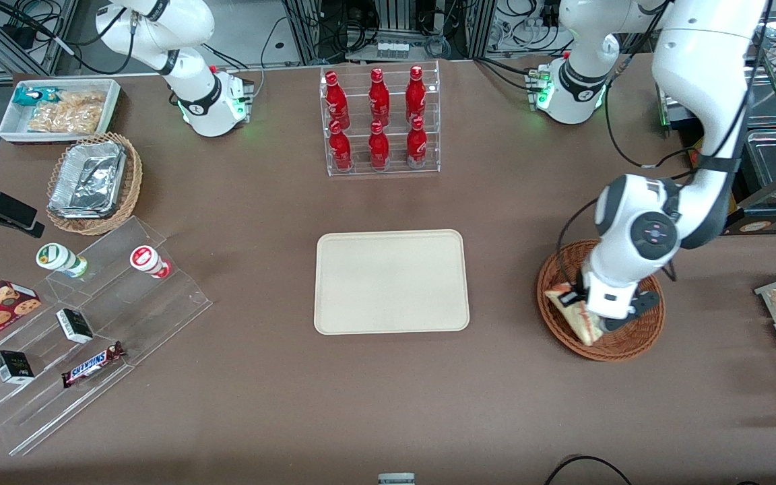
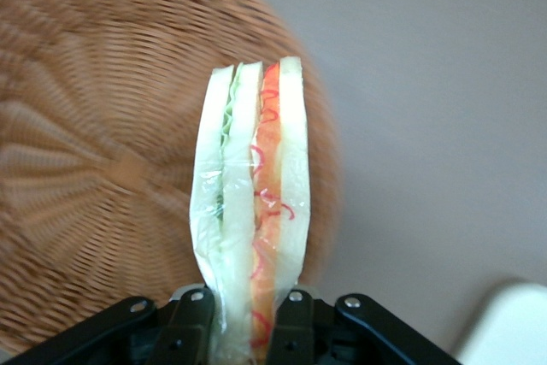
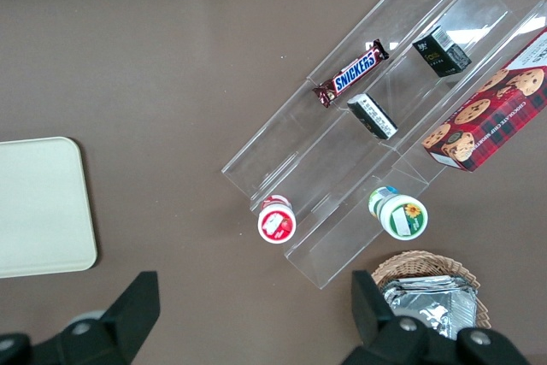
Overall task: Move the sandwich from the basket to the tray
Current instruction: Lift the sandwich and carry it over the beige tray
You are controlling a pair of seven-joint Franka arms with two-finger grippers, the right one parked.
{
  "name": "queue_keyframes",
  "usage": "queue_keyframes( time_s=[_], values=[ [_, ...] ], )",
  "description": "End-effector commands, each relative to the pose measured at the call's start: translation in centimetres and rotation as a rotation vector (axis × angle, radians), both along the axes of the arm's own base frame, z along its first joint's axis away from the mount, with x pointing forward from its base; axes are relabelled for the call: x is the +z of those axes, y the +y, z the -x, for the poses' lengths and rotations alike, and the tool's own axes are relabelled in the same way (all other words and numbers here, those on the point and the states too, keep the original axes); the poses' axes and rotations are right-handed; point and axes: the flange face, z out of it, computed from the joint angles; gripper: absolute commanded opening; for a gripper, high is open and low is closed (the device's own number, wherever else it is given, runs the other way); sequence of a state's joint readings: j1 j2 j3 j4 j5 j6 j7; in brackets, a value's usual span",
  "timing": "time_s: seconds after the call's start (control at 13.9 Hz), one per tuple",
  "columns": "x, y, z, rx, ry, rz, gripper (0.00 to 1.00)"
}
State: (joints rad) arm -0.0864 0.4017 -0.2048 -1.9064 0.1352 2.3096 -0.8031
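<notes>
We see the left arm's pincer [image 2: 250, 331] closed on the sandwich [image 2: 252, 211], its two fingers pressing the pale bread from either side near one end of the wedge, so that most of the wrapped triangle sticks out past the fingertips with the green and red filling edge facing the wrist camera. From the front, the pincer [image 1: 580, 304] sits over the round reddish-brown wicker basket [image 1: 637, 340], and the sandwich [image 1: 575, 315] hangs at the basket's rim on the side toward the tray; we cannot tell whether it is already clear of the weave. The cream tray [image 1: 391, 281] lies flat on the brown table [image 1: 388, 404], well apart from the basket, toward the parked arm's end. We judge the main risk to be the grip itself: it holds soft bread in slick film near one end, so the long free part could sag, pivot between the fingers or slip out during the carry. A squeeze that is too hard could crush the layers instead. If the lift is too low, the hanging tip may catch the basket rim and drag the basket or twist the wedge. At the tray, a release from too high could let it tumble off the low rim.
</notes>
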Motion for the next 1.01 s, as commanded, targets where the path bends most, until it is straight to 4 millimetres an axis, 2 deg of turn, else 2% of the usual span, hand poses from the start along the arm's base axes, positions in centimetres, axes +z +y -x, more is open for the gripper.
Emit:
queue_keyframes(
  time_s=[0.0,0.14,0.65,0.79,0.94],
  values=[
    [2.6,-5.2,0.8,-0.115,0.031,-0.027,0.16],
    [2.4,-11.9,2.0,-0.193,0.041,-0.015,0.16],
    [-2.0,-27.8,6.0,-0.265,0.038,0.019,0.21],
    [-2.7,-30.2,6.6,-0.251,0.031,0.025,0.22],
    [-3.3,-31.2,6.5,-0.255,0.032,0.032,0.23]
  ],
)
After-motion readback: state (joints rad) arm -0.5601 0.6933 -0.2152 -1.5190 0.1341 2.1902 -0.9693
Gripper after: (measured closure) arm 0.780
